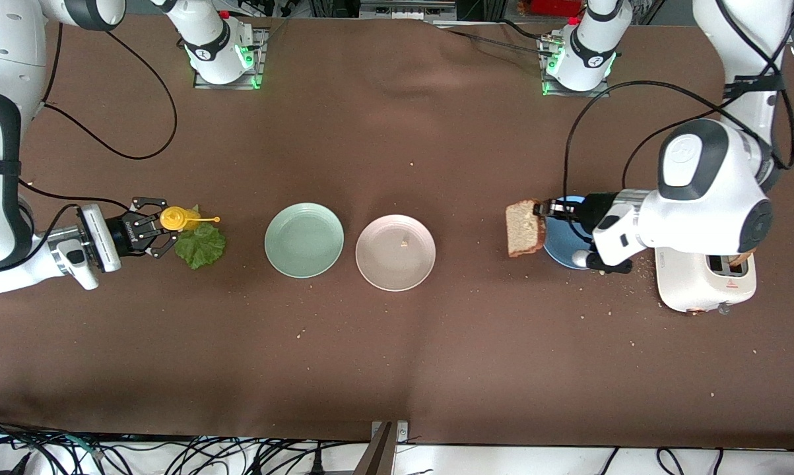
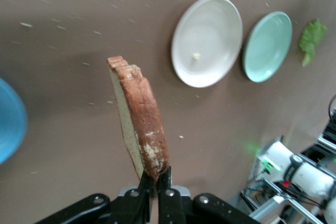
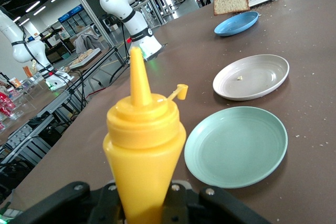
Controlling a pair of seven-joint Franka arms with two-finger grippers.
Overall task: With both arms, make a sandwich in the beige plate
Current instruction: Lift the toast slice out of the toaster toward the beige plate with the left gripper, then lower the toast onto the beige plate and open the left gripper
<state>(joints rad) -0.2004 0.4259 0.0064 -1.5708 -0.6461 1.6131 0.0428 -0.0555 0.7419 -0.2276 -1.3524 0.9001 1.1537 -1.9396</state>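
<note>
bread for the sandwich shows as one slice (image 1: 525, 228) in the air, held by its edge over the desk (image 1: 397, 356) just beside the blue plate (image 1: 558, 247), toward the left arm's end. a second piece (image 1: 740, 258) sticks out of a slot in the white toaster (image 1: 703, 284). one ruffled green lettuce leaf (image 1: 200, 245) lies flat on the brown cloth toward the right arm's end.

three round plates sit in a row: the blue one, the beige plate (image 1: 395, 253) with its ridged rim and a single crumb inside, and a smooth mint green plate (image 1: 304, 239) just beside it, apart. the held slice is squarish, porous and pale on its face, with a brown crust. crumbs dot the cloth around the toaster.

one yellow squeeze bottle (image 1: 174, 218), glossy plastic with a cone nozzle and a small tethered cap, is up in the air over the lettuce.

left end effector (image 2: 155, 178) is clenched on the slice's crust, fingers nearly together. right end effector (image 1: 162, 227) is grasping the bottle by its lower end, fingers (image 1: 151, 203) nearly together.
</note>
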